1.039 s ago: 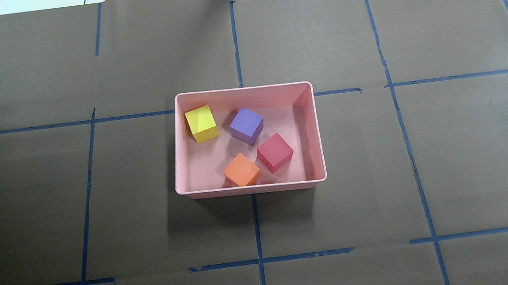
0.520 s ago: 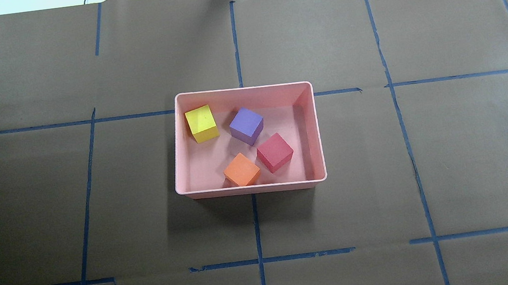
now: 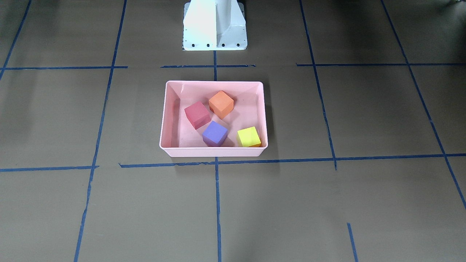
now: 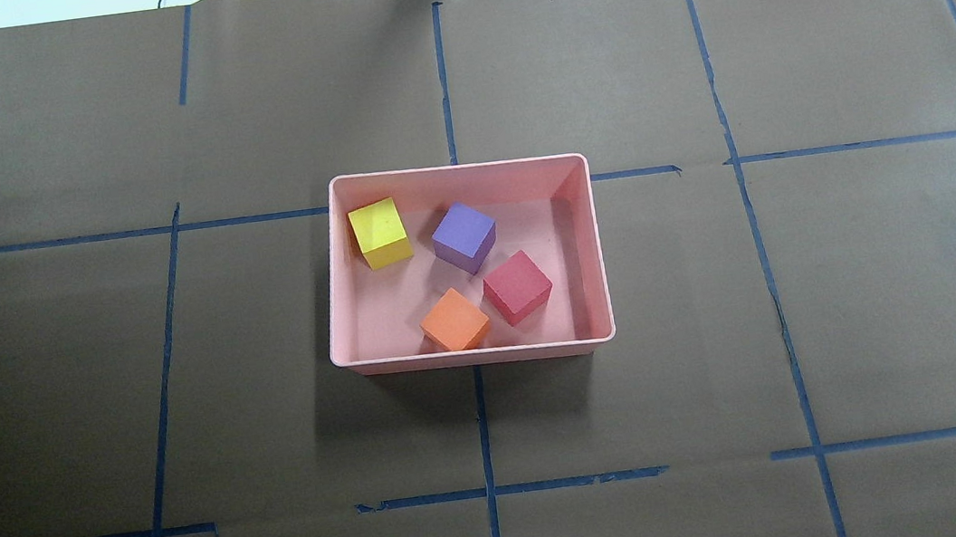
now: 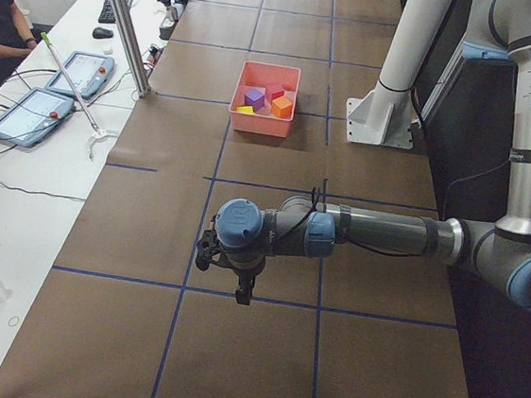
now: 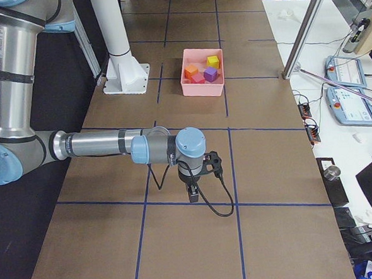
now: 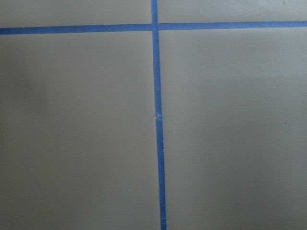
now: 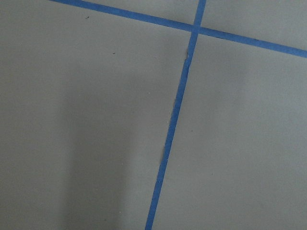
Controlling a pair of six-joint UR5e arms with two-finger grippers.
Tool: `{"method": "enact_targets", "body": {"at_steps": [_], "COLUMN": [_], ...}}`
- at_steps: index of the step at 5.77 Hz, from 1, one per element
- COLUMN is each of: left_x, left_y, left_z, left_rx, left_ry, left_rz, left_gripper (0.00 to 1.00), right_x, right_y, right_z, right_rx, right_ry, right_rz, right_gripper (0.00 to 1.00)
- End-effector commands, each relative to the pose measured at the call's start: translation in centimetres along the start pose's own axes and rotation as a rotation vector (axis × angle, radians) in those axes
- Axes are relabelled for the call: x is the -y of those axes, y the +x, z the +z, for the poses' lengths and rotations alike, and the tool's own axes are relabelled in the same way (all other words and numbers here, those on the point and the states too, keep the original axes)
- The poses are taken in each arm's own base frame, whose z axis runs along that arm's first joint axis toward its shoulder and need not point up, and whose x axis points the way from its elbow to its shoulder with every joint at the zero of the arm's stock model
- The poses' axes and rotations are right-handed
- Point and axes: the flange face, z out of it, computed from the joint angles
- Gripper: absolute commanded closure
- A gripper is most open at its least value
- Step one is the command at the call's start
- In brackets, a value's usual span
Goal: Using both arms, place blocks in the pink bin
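Four blocks, a small matte red foam cube [image 4: 518, 286], purple foam cube [image 4: 464, 236], orange foam cube [image 4: 454, 318] and yellow-green foam cube [image 4: 380, 233], all lie inside the shallow light-pink plastic bin [image 4: 452, 168], with both arms well apart from it.

In the overhead view the yellow-green foam cube sits by the bin's far-left corner, the purple foam cube near the middle, the red foam cube toward the right and the orange foam cube just beside it at the near wall. The bin stands mid-table on brown paper [image 4: 901, 299] gridded with blue tape, in front of the white pedestal [image 3: 214, 25]. The left arm's black two-finger gripper [image 5: 243, 296] and the right arm's black two-finger gripper [image 6: 192, 196] hang over the paper near opposite table ends. They show only in the side views, and their jaws stand wide open.
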Motion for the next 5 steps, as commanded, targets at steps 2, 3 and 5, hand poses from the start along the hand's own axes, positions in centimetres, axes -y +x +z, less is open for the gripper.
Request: {"method": "enact_targets", "body": {"at_steps": [2,3,5], "left_x": [0.32,0.45,0.28], "left_y": [-0.32,0.00,0.24], "left_z": [-0.28,-0.57,-0.77], "left_rx": [0.059,0.060,0.053], "left_ry": [-0.001,0.005,0.010], "left_rz": [0.004,0.012,0.020], "left_gripper": [0.00,0.00,0.00], "right_x": [0.00,-0.03,0.02], "right_y": [-0.07,-0.01,-0.15], "right_z": [-0.06,-0.01,-0.11], "right_rx": [0.000,-0.001,0.003], "right_ry": [0.003,0.001,0.004], "right_rz": [-0.002,-0.001,-0.003], "right_gripper": [0.00,0.00,0.00]}}
